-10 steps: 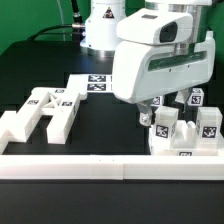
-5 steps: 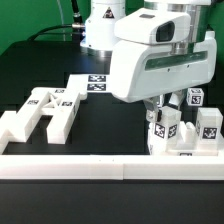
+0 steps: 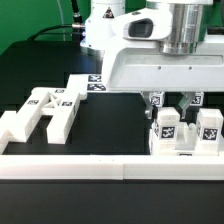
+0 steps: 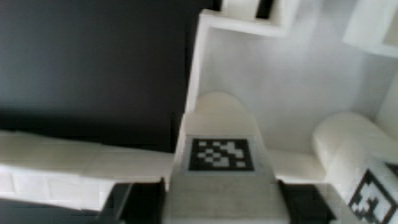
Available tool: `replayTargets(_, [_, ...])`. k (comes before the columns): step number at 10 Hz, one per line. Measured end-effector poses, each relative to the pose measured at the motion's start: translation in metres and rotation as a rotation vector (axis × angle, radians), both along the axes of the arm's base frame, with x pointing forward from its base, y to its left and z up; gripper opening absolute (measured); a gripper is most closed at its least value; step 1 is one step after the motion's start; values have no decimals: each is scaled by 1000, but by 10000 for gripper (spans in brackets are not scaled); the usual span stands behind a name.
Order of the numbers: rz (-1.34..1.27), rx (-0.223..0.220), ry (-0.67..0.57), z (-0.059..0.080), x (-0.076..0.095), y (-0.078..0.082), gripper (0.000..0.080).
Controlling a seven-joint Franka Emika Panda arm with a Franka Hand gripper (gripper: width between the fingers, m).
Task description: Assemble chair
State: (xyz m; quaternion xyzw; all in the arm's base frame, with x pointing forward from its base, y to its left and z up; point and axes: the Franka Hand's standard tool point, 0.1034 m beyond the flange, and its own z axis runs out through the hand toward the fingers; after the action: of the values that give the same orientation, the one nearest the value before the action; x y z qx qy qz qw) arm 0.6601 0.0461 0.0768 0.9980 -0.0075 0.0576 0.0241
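Note:
At the exterior view's right, two upright white chair parts with tags stand side by side on a boxy white part. My gripper holds the nearer-to-centre upright part, its two dark fingers closed on either side of the part's top. In the wrist view that tagged part lies between the fingers, and the gripper straddles it. The second upright part stands beside it, also in the wrist view. An H-shaped frame lies at the exterior view's left.
The long white border wall runs along the front edge. The marker board lies behind the H-shaped frame. A small tagged peg stands behind the gripper. The arm's large white body hides much of the right back.
The arm has turned the gripper in place, closing the fingers on either side of the upright part's top.

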Motion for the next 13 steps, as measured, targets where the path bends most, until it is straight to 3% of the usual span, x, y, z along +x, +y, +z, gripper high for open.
replayTargets(6, [-408,32,-7,0,-3,-6,294])
replayTargets(10, [-420,29,-5,0,-4,-6,296])
replayTargets(12, [-346,22,-8,5,-2,-2,609])
replayTargets(13, [-295,20,-12,9,-2,0,637])
